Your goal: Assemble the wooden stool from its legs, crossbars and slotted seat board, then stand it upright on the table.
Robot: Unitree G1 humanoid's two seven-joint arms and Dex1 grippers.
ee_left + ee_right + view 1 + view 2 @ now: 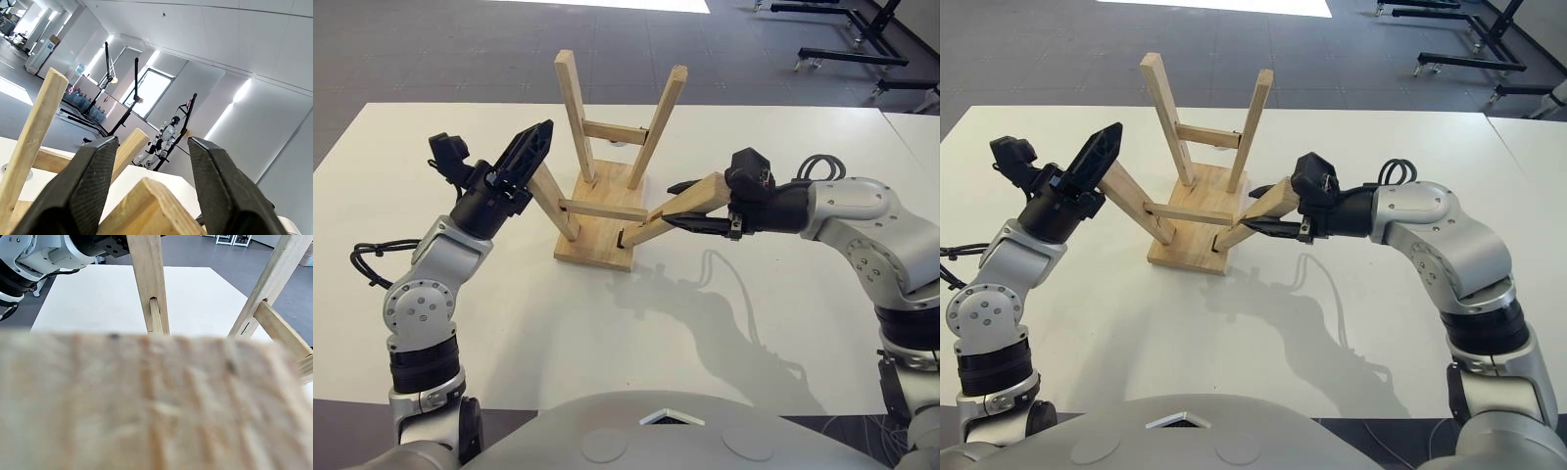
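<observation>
The pale wooden stool [607,186] lies upside down in the middle of the white table [783,323], its oblong seat board [592,243] flat on the top and all four legs pointing up. The left gripper [540,137] clamps the tip of the near-left leg [556,208]. The right gripper [672,204] pinches the near-right leg [646,233] from the side.

White table [509,323], grey floor [460,49], black wheeled frames [852,54], bright window [146,90]
</observation>
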